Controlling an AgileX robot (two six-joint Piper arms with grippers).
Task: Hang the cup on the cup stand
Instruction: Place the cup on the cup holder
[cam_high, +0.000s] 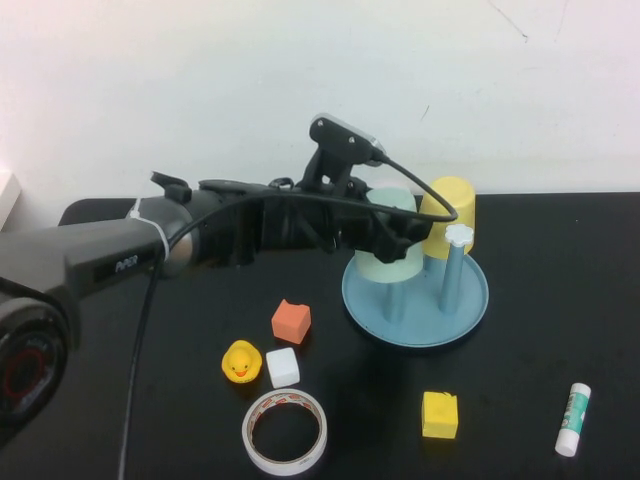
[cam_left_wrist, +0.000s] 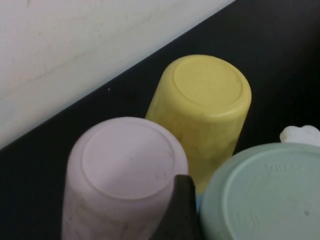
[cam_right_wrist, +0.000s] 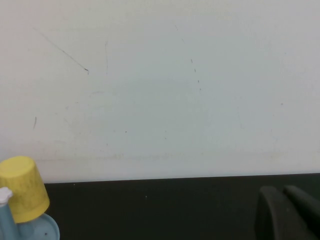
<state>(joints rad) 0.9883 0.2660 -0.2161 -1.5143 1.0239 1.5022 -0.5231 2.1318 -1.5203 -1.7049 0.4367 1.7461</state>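
- Left gripper (cam_high: 400, 243): reaches across the desk (cam_high: 560, 300) to the cup stand (cam_high: 415, 300), its fingers spread wide around the cup (cam_high: 392, 240); the high view shows them at the cup's sides, holding it.
- The cup: pale mint, upside down, base upward, over a post at the near-left of the stand. In the left wrist view its base (cam_left_wrist: 265, 195) lies just beside the pinkish-white cup (cam_left_wrist: 125, 175) and the yellow cup (cam_left_wrist: 205, 115), both also inverted.
- One post with a white flower cap (cam_high: 459, 236) stands bare just beside the yellow cup.
- Right gripper (cam_right_wrist: 287, 212): fingers shut and empty, parked high over the desk well apart from the stand, out of the high view.
- Judged step: seating and release. The cup appears to be still held above its seat on the post.
- Doing it well: the fingers should open clear of both walls before the arm moves, then withdraw straight back and slightly up, so that no finger drags the cup off its post.
- Risk: the neighbouring cups stand close; a sideways swing could knock the pinkish-white cup or tilt the stand.
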